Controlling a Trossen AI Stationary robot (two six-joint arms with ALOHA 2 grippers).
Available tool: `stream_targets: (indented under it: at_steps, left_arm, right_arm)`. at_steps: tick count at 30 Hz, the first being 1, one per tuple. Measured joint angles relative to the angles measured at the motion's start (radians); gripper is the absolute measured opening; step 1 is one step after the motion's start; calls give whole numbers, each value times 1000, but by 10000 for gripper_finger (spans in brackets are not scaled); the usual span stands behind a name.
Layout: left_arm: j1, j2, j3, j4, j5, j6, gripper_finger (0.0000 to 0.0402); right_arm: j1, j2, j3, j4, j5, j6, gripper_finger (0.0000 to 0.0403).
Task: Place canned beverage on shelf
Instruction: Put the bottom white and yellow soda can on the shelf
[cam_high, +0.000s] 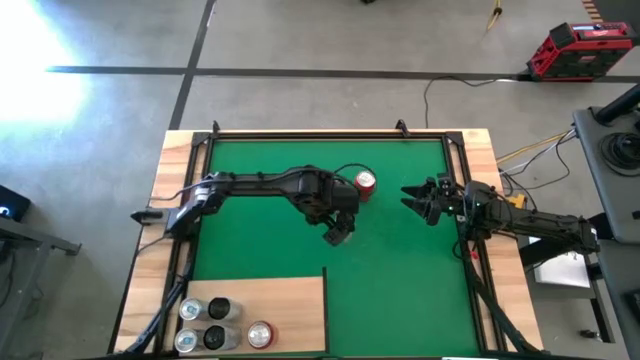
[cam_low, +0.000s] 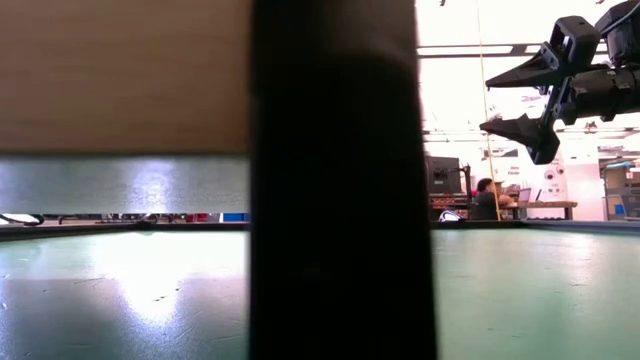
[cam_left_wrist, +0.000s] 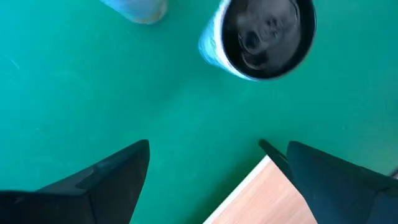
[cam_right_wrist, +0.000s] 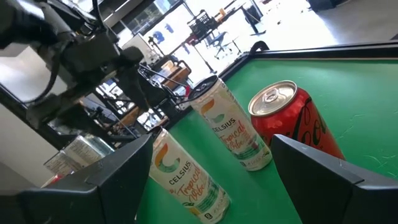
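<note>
A red can stands upright on the green mat. In the right wrist view it stands next to two white Celsius cans. My left arm hides those two in the high view. My left gripper is open and empty above the mat. It points down between one white can's dark top and a corner of the pale wood shelf. My right gripper is open and empty, raised over the mat to the right of the red can. The shelf is at the near left.
Several cans stand on the shelf's left part, one of them red-topped. In the low view a dark upright post and a wood panel block much of the picture. Bare mat lies right of the shelf.
</note>
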Motion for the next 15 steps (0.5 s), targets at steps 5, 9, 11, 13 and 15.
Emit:
stream_targets:
  at_steps: [5, 9, 11, 13, 15]
  left_arm:
    - [-4, -2, 16, 28, 1, 42, 361]
    - [-21, 2, 16, 103, 1, 163, 361]
    - [-28, 2, 16, 140, 0, 221, 361]
    - [-33, 2, 15, 175, -13, 264, 361]
    - [-35, 2, 14, 201, -38, 303, 361]
  right_arm:
    - [0, 0, 0, 0, 0, 0, 318]
    - [0, 0, 0, -1, 0, 0, 318]
    - [0, 0, 0, -1, 0, 0, 318]
    - [0, 0, 0, -3, 0, 0, 318]
    - [0, 0, 0, -3, 0, 0, 318]
